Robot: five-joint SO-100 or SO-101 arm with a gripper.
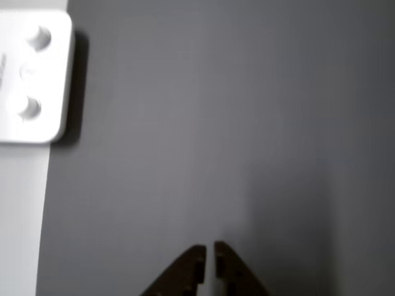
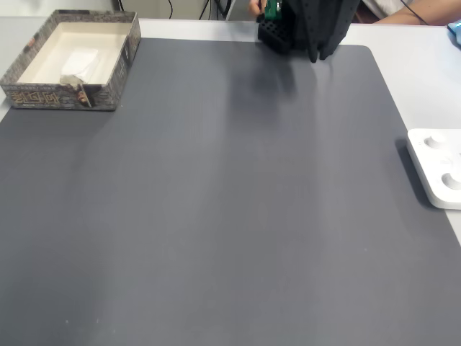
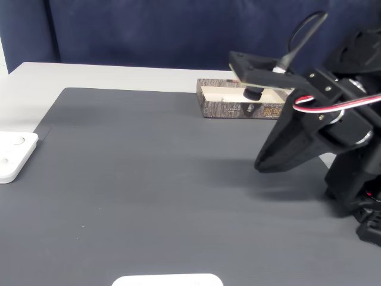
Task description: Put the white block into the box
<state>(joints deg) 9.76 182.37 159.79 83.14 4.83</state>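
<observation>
A dark grey mat [image 2: 216, 202] covers a pale table [image 3: 36, 74]. The box [image 2: 72, 97], shallow and rectangular with a cream inside and speckled grey-brown outer walls, sits at the mat's far left corner in a fixed view; its long axis runs away from that camera. In a fixed view [image 3: 232, 109] from the mat's right side, it lies at the far edge of the mat behind the black arm [image 3: 315, 131], long side facing the camera. The patterned walls carry marks too small to read as writing. Inside the box, in a fixed view, a pale whitish patch lies on the floor; whether this is the white block cannot be told, and its direction cannot be judged. A flat white slab [image 2: 439, 169] with rounded corners and round pegs lies at the mat's right edge in that view, and shows at upper left in the other view [image 1: 31, 77], blurred. The gripper [image 1: 210, 259] enters the other view from the bottom edge, its two dark fingertips [image 1: 191, 265] nearly together with a narrow gap between them, nothing held, above bare mat. Red and white wires [image 3: 333, 100] run along the arm.
</observation>
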